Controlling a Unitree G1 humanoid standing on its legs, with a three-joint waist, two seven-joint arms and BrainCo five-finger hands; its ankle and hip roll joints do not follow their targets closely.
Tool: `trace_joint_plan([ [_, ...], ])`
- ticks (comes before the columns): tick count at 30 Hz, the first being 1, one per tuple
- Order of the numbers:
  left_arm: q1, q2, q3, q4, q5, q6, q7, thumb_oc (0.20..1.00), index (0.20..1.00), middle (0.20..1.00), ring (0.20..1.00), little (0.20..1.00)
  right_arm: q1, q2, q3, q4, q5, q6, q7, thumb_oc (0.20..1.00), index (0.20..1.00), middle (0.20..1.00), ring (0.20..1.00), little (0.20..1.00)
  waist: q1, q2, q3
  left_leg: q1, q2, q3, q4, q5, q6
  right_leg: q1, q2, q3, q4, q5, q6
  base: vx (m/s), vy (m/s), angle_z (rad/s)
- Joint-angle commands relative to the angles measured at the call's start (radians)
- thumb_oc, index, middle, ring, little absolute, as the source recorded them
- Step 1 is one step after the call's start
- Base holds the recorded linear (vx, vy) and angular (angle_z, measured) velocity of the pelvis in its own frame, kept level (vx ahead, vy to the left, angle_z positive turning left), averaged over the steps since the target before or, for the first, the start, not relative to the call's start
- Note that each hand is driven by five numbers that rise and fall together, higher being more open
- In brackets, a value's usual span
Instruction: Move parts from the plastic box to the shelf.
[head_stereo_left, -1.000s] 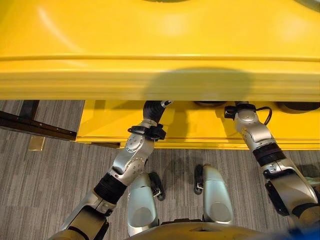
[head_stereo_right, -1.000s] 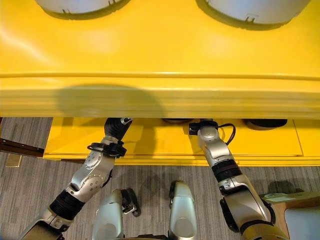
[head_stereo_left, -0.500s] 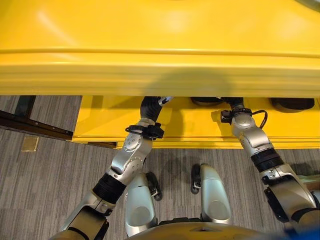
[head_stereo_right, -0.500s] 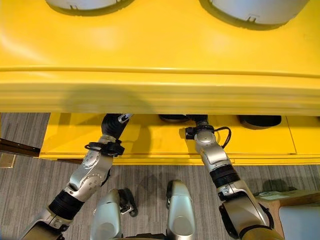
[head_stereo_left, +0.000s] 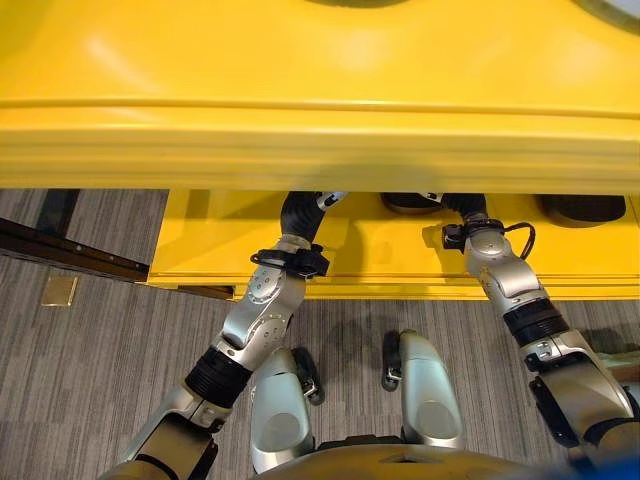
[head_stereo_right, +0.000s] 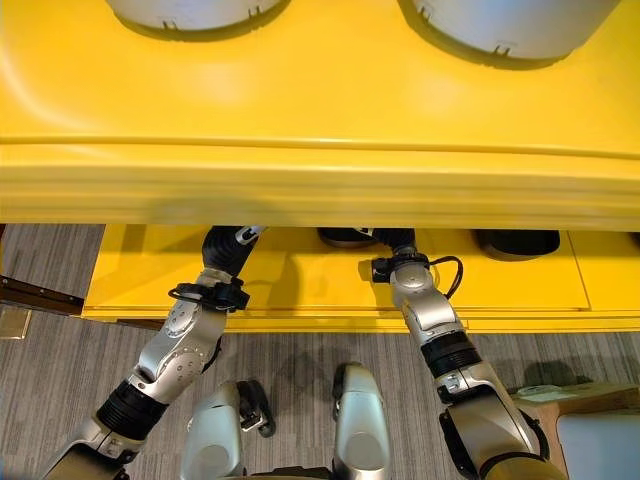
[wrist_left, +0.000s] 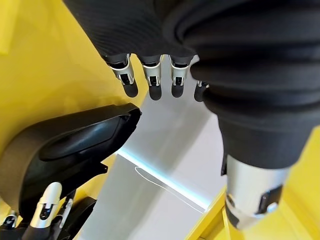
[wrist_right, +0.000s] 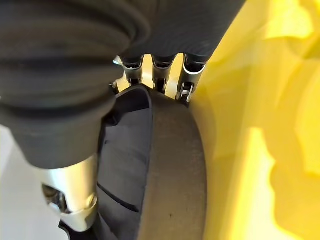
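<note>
A yellow shelf (head_stereo_left: 320, 150) has an upper level that overhangs a lower level (head_stereo_right: 300, 280). Both my arms reach under the overhang. My right hand (wrist_right: 159, 75) rests open on a black curved part (wrist_right: 165, 165), its fingers hooked over the rim against the yellow wall. The same black part (wrist_left: 75, 150) shows in the left wrist view, beside my left hand (wrist_left: 150, 85). That hand is open and holds nothing, hanging over the lower level. From the head, the black part's edge (head_stereo_right: 345, 237) peeks out under the overhang.
Another black part (head_stereo_right: 515, 242) lies further right on the lower level. Two pale round parts (head_stereo_right: 195, 12) (head_stereo_right: 520, 25) sit on the upper level. A box's corner (head_stereo_right: 600, 440) stands on the carpet at the lower right. A dark rail (head_stereo_left: 70, 250) runs at the left.
The camera has shifted a little. Both hands show slightly more from under the overhang, and the right wrist has moved a bit to the left. Almost nothing has moved in the last half second.
</note>
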Motion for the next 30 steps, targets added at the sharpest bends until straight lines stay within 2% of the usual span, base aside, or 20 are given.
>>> trace_joint_plan([
  [1,0.008,-0.012,0.018,-0.172,0.015,-0.018,-0.007,1.0,1.0,1.0,1.0,1.0,0.283,0.052,0.102,0.176,0.034,0.248,0.068,1.0,1.0,1.0,1.0,1.0,0.014,0.045,0.088,0.05,0.021,-0.016,-0.111,0.122,0.003,0.038,-0.026,-0.04,-0.018,0.095,0.024,0.04,-0.003,-0.01],
  [11,0.034,-0.011,0.032,-0.19,0.011,0.007,-0.018,1.0,1.0,1.0,1.0,1.0,0.316,0.046,0.104,0.147,0.017,0.278,0.094,1.0,1.0,1.0,1.0,1.0,0.023,0.034,0.087,0.1,0.017,-0.024,-0.158,0.147,-0.004,0.098,-0.014,-0.039,-0.072,0.116,0.032,0.05,-0.01,0.0],
  [21,0.045,-0.011,0.039,-0.197,0.008,0.019,-0.011,1.0,1.0,1.0,1.0,1.0,0.332,0.037,0.108,0.159,-0.071,0.318,0.114,1.0,1.0,1.0,1.0,1.0,0.028,0.027,0.078,0.106,0.007,-0.031,-0.143,0.129,0.008,0.112,-0.009,-0.038,-0.07,0.113,0.033,0.04,-0.001,0.01],
  [30,0.047,-0.01,0.046,-0.206,0.016,0.035,-0.014,1.0,1.0,1.0,1.0,1.0,0.347,0.039,0.097,0.184,-0.057,0.32,0.135,1.0,1.0,1.0,1.0,1.0,0.029,0.025,0.077,0.097,-0.001,-0.037,-0.108,0.101,0.021,0.105,-0.012,-0.037,-0.042,0.102,0.032,0.0,0.0,0.0],
])
